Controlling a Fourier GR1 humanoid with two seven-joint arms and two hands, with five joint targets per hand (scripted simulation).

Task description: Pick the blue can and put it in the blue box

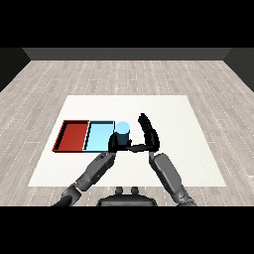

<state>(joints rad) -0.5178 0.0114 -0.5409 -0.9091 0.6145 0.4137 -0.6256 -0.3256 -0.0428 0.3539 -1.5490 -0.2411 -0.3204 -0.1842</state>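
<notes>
A white tabletop (pixel 188 149) is lying on a pale wooden floor (pixel 124 74), and a dark wall is closing the room at the back.

The can (pixel 123 130) is standing upright between the two hands, just at the right edge of the blue tray (pixel 99 135) and not yet inside it. The red tray (pixel 72 135) is lying directly to the left of the blue one.

The left hand (pixel 115 143) is sitting against the lower left side of the can. Its fingers are looking curled around the can, but the dark shapes are blending together, so I am judging this rather than seeing it clearly. The right hand (pixel 149 133) is standing to the right of the can with fingers straight and pointing away from the robot; its thumb is reaching toward the left hand under the can. I cannot tell if it is touching the can.

The risk, in my opinion, is that the can is tipping during the move to the left, because the grasp is low on it. It could also catch on the tray wall, if it is not lifted enough, and fall outside.
</notes>
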